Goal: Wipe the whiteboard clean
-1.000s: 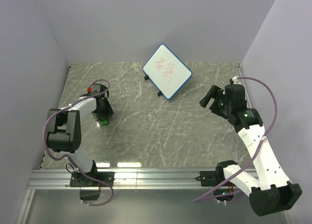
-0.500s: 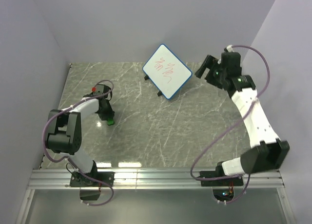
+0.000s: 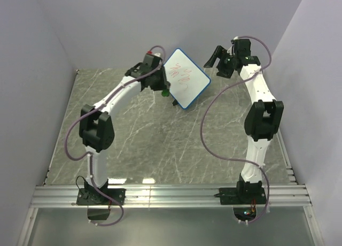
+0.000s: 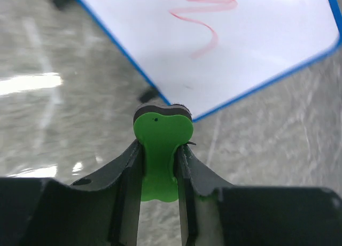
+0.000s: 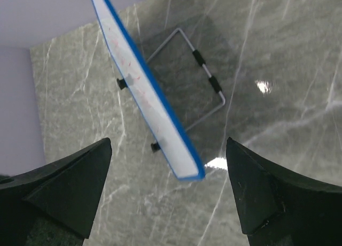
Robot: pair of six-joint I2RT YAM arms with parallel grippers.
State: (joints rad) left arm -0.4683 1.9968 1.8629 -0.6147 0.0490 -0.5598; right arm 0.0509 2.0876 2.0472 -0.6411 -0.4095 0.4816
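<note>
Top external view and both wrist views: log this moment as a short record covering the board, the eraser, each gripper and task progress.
whiteboard: propped tilted on its wire stand, at the far side of the table
red scribbles: on the face, not yet wiped
left gripper: shut on the green eraser
eraser position: by the board's blue rim; contact cannot be told
right gripper: open, empty, raised beside the board's right edge
progress: wiping not yet begun
</note>
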